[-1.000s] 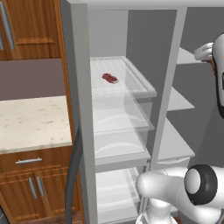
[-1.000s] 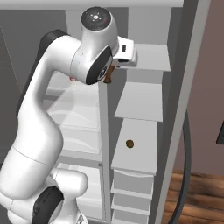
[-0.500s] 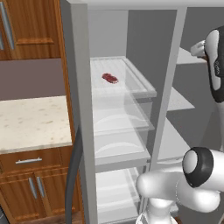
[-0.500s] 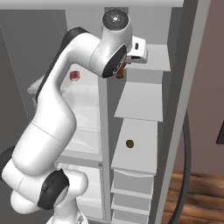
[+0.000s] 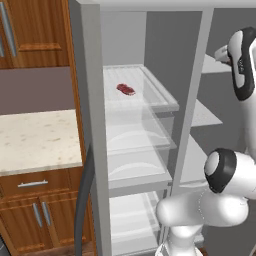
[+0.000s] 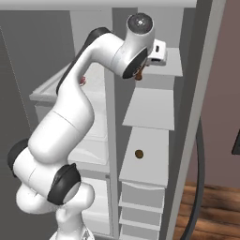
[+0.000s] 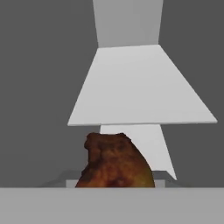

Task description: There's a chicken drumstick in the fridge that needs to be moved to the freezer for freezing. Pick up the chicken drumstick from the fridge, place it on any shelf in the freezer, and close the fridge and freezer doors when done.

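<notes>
Chicken drumstick (image 7: 116, 162) sits right at the gripper (image 6: 139, 75), a dark brown lump bulging up at the bottom of the hand view with its blunt end toward the camera; the jaws are clamped on it, which is why it hangs in the air at the freezer (image 6: 154, 117) opening rather than lying on anything. In the right base view it shows as a small brown bit just under the hand, level with the top of the narrow compartment. Directly ahead of and a little below the gripper lies a solid white shelf (image 7: 140, 87), bare and flat, with another white shelf visible beneath it; by my judgement the meat is carried high and forward so it can be set down on that first slab. Further below the gripper, a small brown round thing (image 6: 138, 153) rests on a lower white shelf. Off to the gripper's left, past the grey dividing wall, is the fridge (image 5: 140, 125) with its clear shelves, where a red and pink slab of raw meat (image 5: 126, 89) lies on the top clear shelf, well apart from the hand. Both compartments stand open, so the closing step is not yet done. I can read no brand, label or writing anywhere in these views.
</notes>
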### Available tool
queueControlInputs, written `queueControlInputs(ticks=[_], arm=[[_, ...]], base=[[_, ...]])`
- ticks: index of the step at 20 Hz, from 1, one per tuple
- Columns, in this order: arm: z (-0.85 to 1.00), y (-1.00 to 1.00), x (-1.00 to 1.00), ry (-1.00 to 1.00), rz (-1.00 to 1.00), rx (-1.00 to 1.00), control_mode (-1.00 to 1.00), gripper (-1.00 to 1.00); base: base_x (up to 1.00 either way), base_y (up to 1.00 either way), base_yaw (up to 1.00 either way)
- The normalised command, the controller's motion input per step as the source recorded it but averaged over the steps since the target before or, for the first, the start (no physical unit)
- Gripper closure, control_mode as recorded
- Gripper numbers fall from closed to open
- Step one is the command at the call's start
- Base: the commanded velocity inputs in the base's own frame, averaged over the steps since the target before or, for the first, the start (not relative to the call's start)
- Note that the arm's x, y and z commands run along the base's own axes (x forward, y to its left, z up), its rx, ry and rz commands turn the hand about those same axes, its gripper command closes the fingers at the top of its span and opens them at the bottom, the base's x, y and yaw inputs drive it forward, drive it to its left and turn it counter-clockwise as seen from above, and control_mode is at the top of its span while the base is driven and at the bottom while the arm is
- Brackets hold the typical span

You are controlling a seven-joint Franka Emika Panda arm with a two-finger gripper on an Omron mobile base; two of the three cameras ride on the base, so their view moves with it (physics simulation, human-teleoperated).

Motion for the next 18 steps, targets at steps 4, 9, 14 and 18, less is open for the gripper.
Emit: queueControlInputs(ticks=[4,9,14,18], arm=[[-0.19,-0.27,0.44,0.0,0.03,0.02,-1.0,1.0],[-0.25,-0.21,0.48,0.0,0.02,0.02,-1.0,1.0],[-0.13,-0.07,0.51,0.0,0.0,0.0,-1.0,1.0],[0.0,-0.07,0.44,0.02,0.0,0.0,-1.0,1.0]], base=[[0.0,0.0,0.0],[0.0,0.0,0.0],[0.0,0.0,0.0],[0.0,0.0,0.0]])
